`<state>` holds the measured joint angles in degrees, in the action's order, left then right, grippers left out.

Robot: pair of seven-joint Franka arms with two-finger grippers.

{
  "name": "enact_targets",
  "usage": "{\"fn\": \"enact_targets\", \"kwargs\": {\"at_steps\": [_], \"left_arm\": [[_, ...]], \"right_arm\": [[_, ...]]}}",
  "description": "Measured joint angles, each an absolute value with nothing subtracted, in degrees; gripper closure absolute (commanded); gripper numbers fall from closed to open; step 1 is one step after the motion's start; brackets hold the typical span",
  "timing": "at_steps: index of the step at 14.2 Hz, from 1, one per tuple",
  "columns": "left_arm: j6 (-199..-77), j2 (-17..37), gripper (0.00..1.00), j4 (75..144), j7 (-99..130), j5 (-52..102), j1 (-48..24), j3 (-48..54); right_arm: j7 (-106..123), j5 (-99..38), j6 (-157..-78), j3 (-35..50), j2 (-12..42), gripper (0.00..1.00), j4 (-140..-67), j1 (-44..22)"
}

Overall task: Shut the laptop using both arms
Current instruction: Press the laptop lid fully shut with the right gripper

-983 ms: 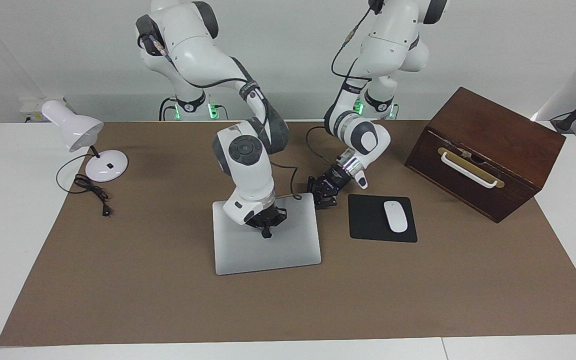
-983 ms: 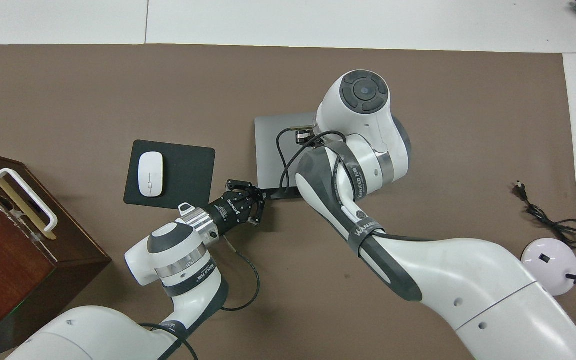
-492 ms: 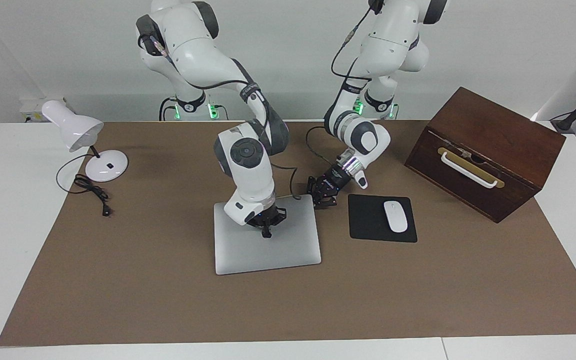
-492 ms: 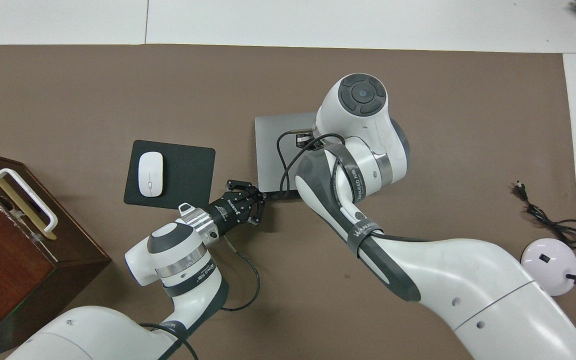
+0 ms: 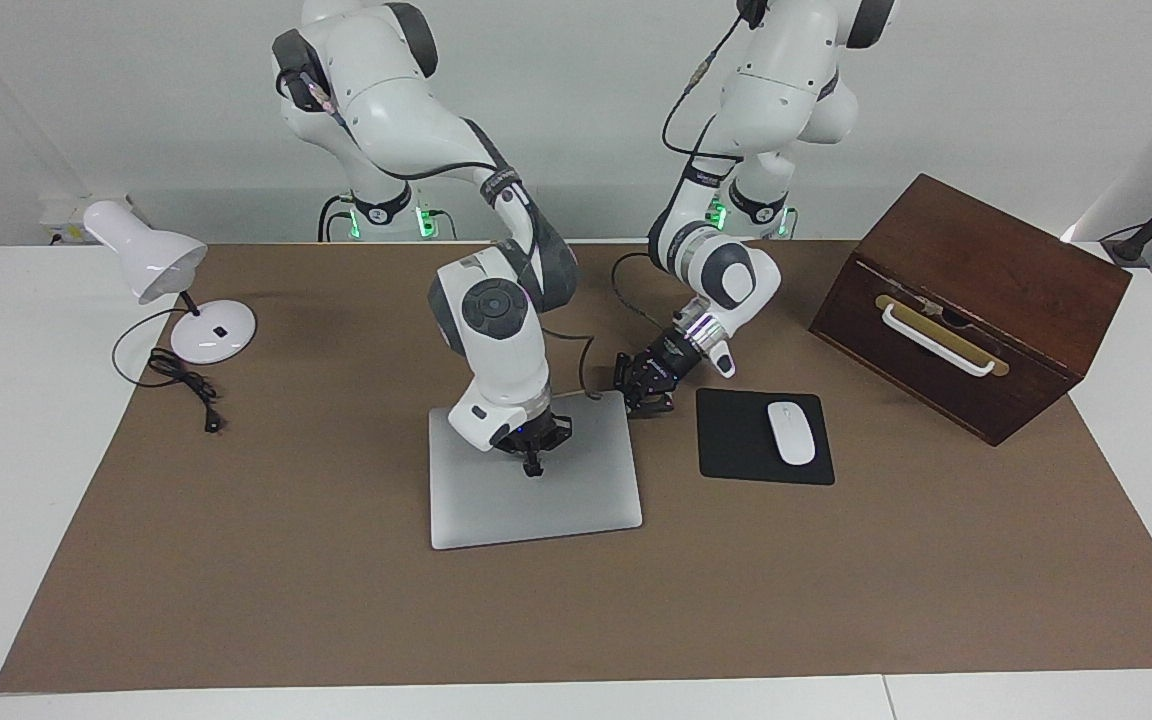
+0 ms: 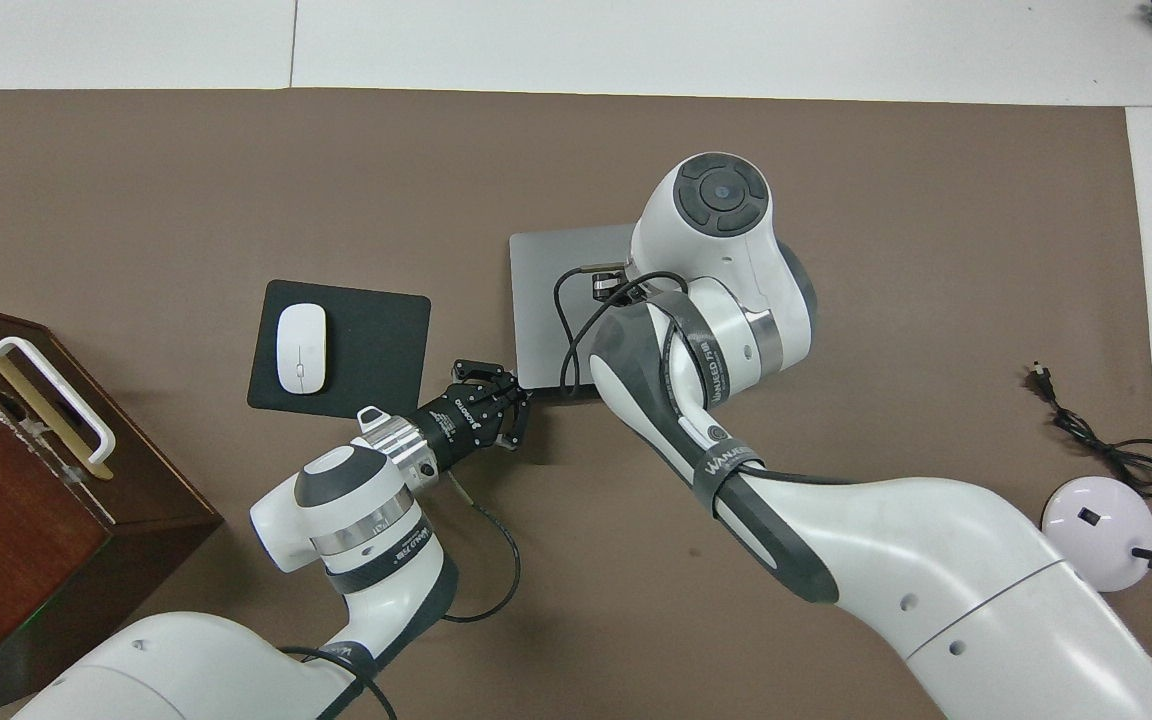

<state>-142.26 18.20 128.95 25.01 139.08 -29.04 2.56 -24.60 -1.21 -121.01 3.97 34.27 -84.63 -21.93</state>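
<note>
The right arm (image 5: 406,110) bends forward and down, its wrist nearly vertical, its end effector (image 5: 533,466) pointing straight down with fingertips together. The left arm (image 5: 766,90) folds low, forearm angled toward the right arm's end; its end effector (image 5: 648,402) is tilted down, fingertips closed.

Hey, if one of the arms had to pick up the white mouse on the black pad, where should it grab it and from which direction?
Grip the white mouse across its narrow middle, coming straight down from above. It lies flat on the black mouse pad, a low smooth oval, so only its two long sides offer a claw parallel faces to pinch. The left claw, shut beside the laptop, is probably the closer one.
</note>
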Motion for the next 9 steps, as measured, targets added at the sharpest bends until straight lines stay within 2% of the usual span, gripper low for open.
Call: {"fn": "enact_targets", "kwargs": {"at_steps": [9], "left_arm": [[-142.3,18.2,1.0,128.9,25.0,139.1,-29.0,2.6]], "right_arm": [[-24.6,-1.2,-121.0,4.0,34.3,1.0,-85.2,-21.9]]}}
